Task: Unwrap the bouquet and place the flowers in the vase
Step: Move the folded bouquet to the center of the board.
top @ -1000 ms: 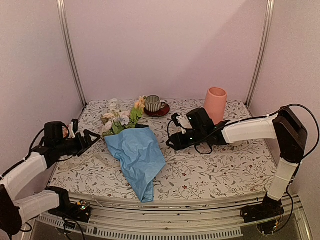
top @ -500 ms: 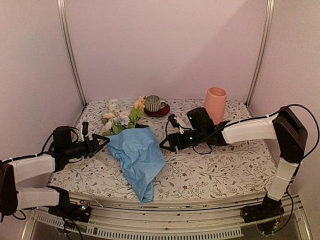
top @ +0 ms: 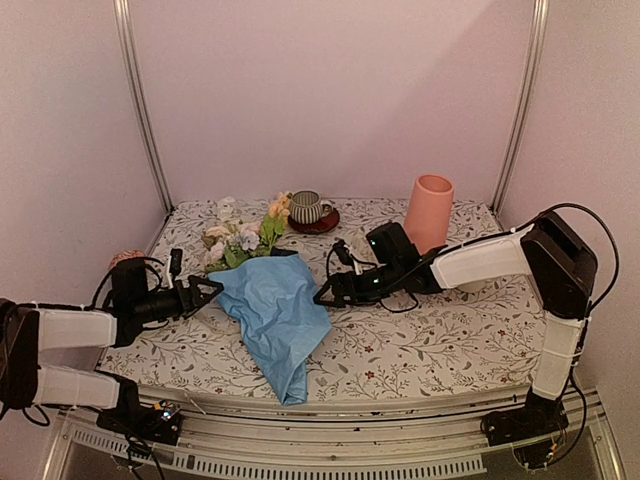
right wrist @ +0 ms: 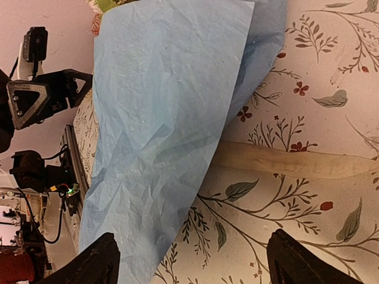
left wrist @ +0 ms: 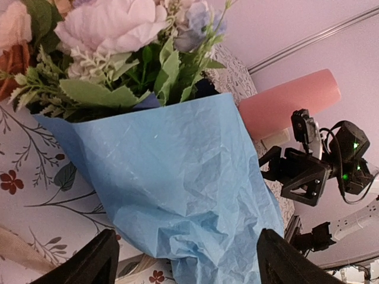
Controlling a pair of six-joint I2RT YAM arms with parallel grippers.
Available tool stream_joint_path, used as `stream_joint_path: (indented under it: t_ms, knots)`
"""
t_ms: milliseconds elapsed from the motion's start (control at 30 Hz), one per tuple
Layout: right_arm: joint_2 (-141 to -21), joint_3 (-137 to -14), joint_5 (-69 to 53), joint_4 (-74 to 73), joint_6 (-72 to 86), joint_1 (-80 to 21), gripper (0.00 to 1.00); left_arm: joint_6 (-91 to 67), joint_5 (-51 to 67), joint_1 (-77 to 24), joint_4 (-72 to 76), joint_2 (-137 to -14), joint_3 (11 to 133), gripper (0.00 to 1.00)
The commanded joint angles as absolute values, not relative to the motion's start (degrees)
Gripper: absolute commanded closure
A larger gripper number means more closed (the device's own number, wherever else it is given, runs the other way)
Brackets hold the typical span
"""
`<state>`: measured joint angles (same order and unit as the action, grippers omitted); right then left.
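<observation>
Striped cup (top: pixel 305 207) behind bouquet (top: pixel 275 310); vase (top: pixel 430 212) behind right arm (top: pixel 480 262), perhaps touching

Light in the overhead view is dim and soft, with a warm pink-mauve cast over the walls (top: pixel 330 100) and the table (top: pixel 430 340). It seems to fall from above, leaving only a faint, blurred shadow beside the blue paper (top: pixel 275 320). That view is slightly grainy and low in contrast. Both wrist views are brighter and sharper, and the paper's crinkles read crisply. In the left wrist view the flowers (left wrist: pixel 112 29) at the top edge and the vase (left wrist: pixel 290 103) beyond look soft.
</observation>
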<state>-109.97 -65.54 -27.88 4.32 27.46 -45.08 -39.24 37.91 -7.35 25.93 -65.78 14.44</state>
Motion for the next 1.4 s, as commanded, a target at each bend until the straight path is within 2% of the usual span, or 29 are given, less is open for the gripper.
stream_joint_path:
  t_ms: [0,300,500,633,700,733,833,1000,1367]
  knots:
    - [-112.8,-68.4,-34.0,5.1,29.4,-44.0,0.15,-40.0,40.3,-7.9,32.7,-70.3,13.1,0.19]
    - [-115.3,-68.2,-43.2,10.1,32.5,-43.9,0.38,-40.8,40.9,-8.3,38.4,-77.1,14.3,0.27]
    - [-117.7,-67.8,-48.2,15.2,36.8,-44.0,0.54,-40.8,40.2,-8.3,41.1,-81.1,15.5,0.38]
    - [-117.8,-66.7,-49.0,16.9,38.1,-43.8,0.78,-40.3,40.3,-8.3,42.3,-83.7,16.4,0.48]
    - [-117.2,-65.8,-48.8,16.9,38.1,-43.4,0.94,-39.8,40.5,-8.3,43.0,-85.1,16.9,0.54]
    - [-116.8,-65.3,-48.7,17.0,38.1,-43.1,0.96,-39.4,40.6,-8.3,43.0,-85.8,17.4,0.57]
    - [-115.7,-63.9,-48.9,17.3,38.1,-41.7,0.97,-38.6,41.2,-8.4,43.2,-89.0,19.1,0.65]
    - [-114.2,-61.9,-48.6,17.1,37.1,-40.1,0.97,-38.1,41.4,-9.2,44.9,-93.8,21.4,0.73]
    - [-113.9,-60.2,-45.5,13.3,33.8,-37.9,0.97,-36.7,39.8,-11.7,44.6,-100.9,26.3,0.73]
